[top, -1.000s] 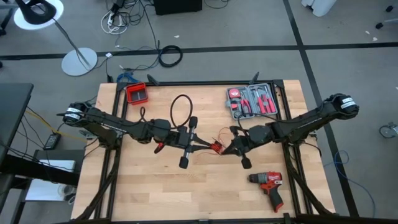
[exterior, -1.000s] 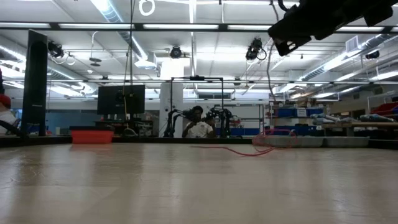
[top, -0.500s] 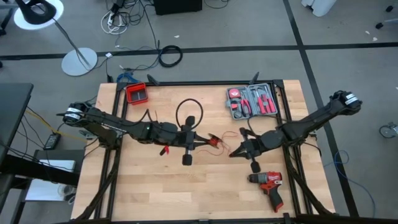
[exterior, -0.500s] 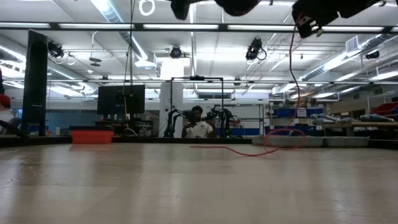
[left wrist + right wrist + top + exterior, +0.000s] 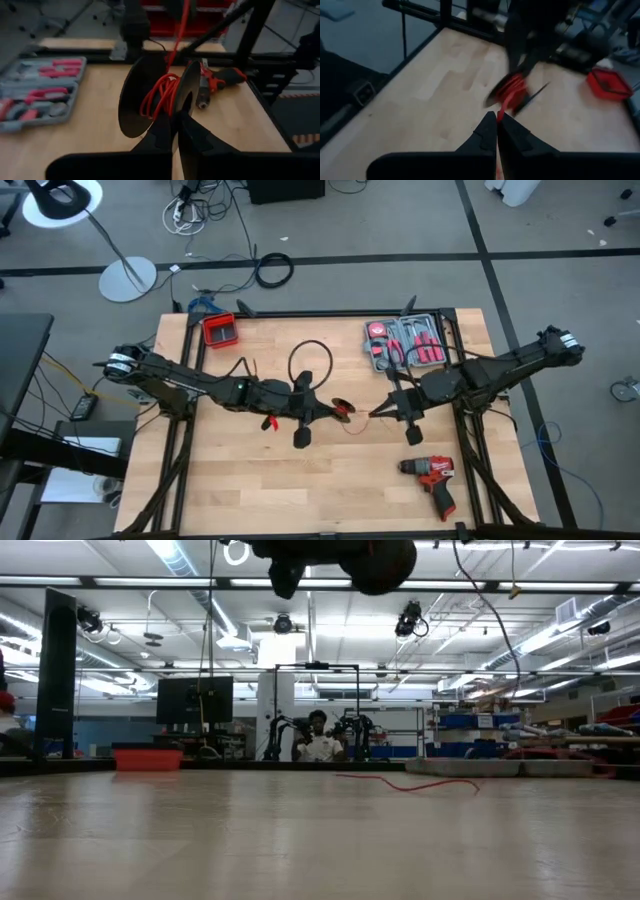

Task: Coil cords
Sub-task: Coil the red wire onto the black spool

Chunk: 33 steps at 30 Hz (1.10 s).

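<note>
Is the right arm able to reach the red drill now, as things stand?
Probably yes. The drill lies on bare table just below the right gripper in the high view, nothing between them. But that gripper is shut on the red cord, so it must release it first.

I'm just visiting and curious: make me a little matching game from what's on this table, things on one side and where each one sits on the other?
Things:
1. red drill
2. tool case
3. red bin
4. spool of red cord

Places:
a. far left corner of the table
b. near edge, on the right
c. far edge, on the right
d. held up mid-table by the left gripper

Pairs: 1-b, 2-c, 3-a, 4-d
</note>
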Tool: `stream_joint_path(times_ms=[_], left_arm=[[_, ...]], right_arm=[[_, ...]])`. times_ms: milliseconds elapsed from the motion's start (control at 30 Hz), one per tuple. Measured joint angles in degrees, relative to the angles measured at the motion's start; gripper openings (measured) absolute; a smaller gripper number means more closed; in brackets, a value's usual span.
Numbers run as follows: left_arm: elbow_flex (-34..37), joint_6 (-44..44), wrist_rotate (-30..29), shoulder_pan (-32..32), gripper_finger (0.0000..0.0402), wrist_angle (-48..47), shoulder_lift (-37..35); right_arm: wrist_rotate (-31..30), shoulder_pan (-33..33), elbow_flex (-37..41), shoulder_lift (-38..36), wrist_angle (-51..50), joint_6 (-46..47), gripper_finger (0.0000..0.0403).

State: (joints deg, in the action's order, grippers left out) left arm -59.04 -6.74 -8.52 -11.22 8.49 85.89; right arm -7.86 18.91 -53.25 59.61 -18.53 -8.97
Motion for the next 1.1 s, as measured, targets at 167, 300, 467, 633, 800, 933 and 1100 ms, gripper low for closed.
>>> stream_joint_path(times_ms=[167,300,467,633,800,933,1100], left_arm=[[0.0,-2.7,3.4,0.0,0.0009,1.9,2.8],[0.0,-3.9,5.8,0.2,0.0009,3.7,4.9],[0.0,-4.4,9.8,0.5,0.0009,6.1,5.6],[0.0,-2.3,14.0,0.7,0.0009,10.3,5.7],[0.0,1.2,15.1,0.7,0.0009,11.7,5.7],[0.0,4.7,15.6,0.7,0.0009,12.4,5.7],[0.0,9.2,17.5,0.7,0.0009,15.0,5.7]], right_arm=[[2.1,-3.7,-3.3,3.1,-0.1,-7.3,0.0000],[2.8,-7.3,-4.3,6.1,0.6,-11.3,0.0000],[6.9,-10.7,-4.6,8.5,5.5,-14.7,0.0000],[13.5,-13.0,-4.6,11.7,11.3,-15.1,0.0000],[15.9,-13.2,-4.6,15.0,13.7,-14.1,0.0001],[19.4,-12.6,-4.6,16.4,14.1,-10.5,0.0001],[21.4,-11.7,-4.5,16.0,12.2,-7.3,0.0001]])
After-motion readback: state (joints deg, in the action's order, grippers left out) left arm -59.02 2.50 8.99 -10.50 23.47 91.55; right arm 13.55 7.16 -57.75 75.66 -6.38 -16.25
